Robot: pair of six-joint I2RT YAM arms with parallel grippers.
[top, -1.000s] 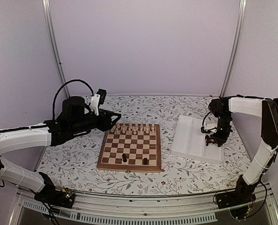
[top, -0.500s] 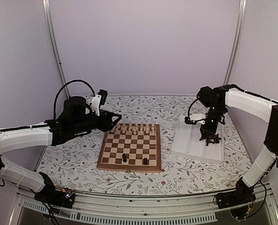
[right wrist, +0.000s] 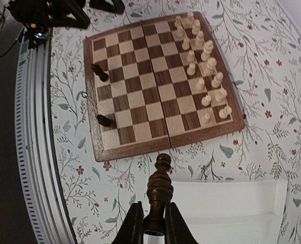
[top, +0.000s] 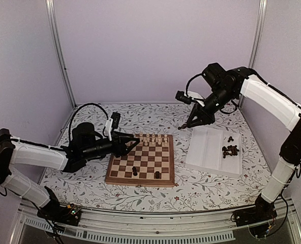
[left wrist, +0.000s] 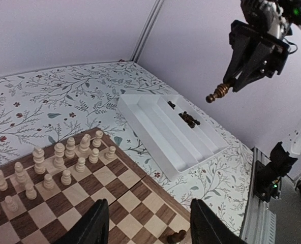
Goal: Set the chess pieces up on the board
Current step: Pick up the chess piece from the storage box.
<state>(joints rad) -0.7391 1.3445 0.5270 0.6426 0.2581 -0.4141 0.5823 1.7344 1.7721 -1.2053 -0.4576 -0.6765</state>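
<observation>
— Where are the dark pieces (top: 134, 171)?
— Two stand on the board's (top: 139, 182) near rows; more lie in the white tray (top: 206, 152) to its right.
— The claws?
— Left gripper (left wrist: 148, 223) gapes empty above the board's far left. Right gripper (right wrist: 151, 223), high beyond the tray, pinches one dark piece (right wrist: 158, 190).

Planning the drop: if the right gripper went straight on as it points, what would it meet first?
Probably the flowered tablecloth just short of the board, its held dark piece touching first; depth unclear.
</observation>
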